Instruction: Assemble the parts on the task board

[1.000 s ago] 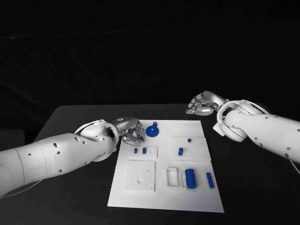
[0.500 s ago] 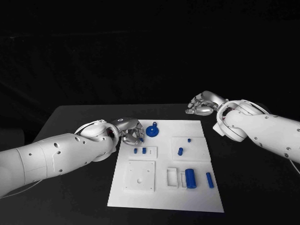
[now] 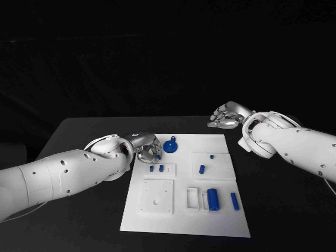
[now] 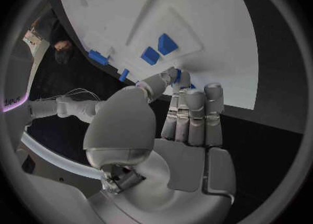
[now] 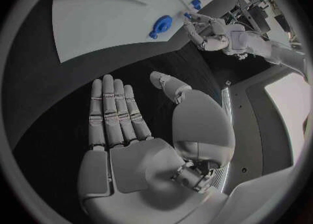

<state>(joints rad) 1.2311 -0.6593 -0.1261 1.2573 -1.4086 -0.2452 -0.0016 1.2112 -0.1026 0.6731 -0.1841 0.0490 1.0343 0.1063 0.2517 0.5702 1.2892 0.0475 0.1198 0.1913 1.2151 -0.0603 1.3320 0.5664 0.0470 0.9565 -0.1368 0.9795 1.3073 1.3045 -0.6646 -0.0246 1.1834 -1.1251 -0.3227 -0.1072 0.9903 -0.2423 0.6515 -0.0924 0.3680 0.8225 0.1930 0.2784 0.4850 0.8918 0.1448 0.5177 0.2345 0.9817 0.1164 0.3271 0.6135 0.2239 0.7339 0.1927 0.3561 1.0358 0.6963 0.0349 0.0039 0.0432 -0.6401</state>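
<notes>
- Head view: the white task board point(image 3: 185, 220) lies in the middle of the black table point(image 3: 85, 131), with small blue parts spread over it.
- At the board's far left corner, the left hand point(image 3: 145, 147) hovers with its fingers point(image 4: 194, 114) curled in toward the thumb; the thumb tip sits against a small blue piece at the board's edge, though whether the piece is actually pinched cannot be told.
- Just beside that hand, a round blue part with a tab point(image 3: 171, 145) rests on the board's far end.
- Two small blue blocks point(image 3: 157, 169) sit side by side on a raised panel near the left edge.
- Another small blue peg point(image 3: 202, 169) lies near the board's middle.
- Closer to the robot, a blue cylinder point(image 3: 212, 199) and a slimmer blue bar point(image 3: 234, 201) lie side by side, next to a white square plate point(image 3: 157, 196).
- Off the board's far right corner, the right hand point(image 3: 229, 116) hangs above bare table, palm flat, fingers point(image 5: 114, 112) extended and holding nothing.
</notes>
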